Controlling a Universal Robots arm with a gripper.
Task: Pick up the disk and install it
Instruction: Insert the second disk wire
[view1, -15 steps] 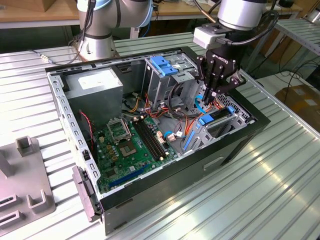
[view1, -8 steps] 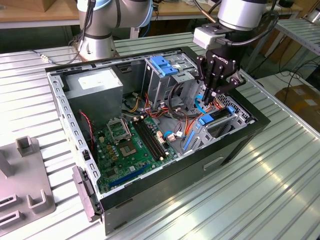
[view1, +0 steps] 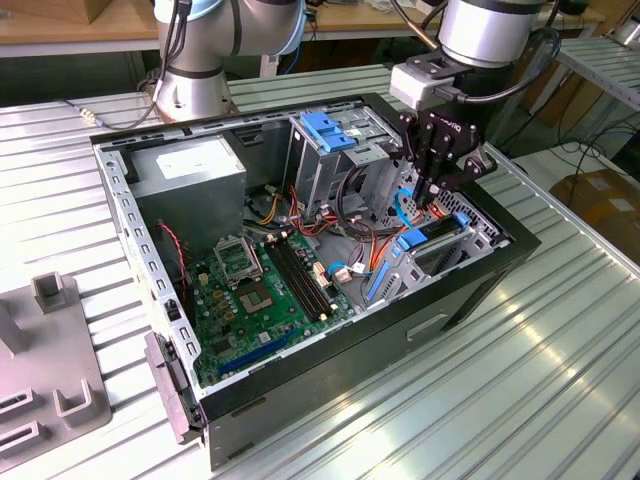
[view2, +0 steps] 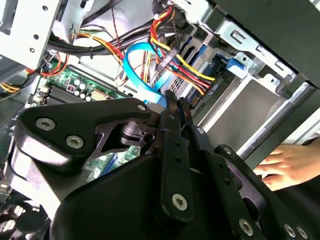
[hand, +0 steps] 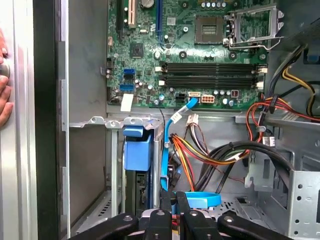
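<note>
I see the tool (view1: 432, 200) lowered into the open PC case (view1: 330, 380) at the exterior view's right, fingers (view2: 172, 107) together, gripping the blue data cable (hand: 172, 130). The disk (hand: 136, 187) sits edge-on in its bay below the blue carrier tab (hand: 137, 150), by the motherboard (hand: 190, 50). The name Robotiq is legible on the gripper. A hand (view2: 287, 162) rests beyond the case edge.

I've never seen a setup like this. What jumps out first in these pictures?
An open computer case lies on a ribbed metal table, its green motherboard bared. The robot's black gripper reaches down into the case at the exterior view's right, beside blue drive rails, gripping a looping blue cable. A person's hand rests at the case's edge in the second wrist view.
</note>
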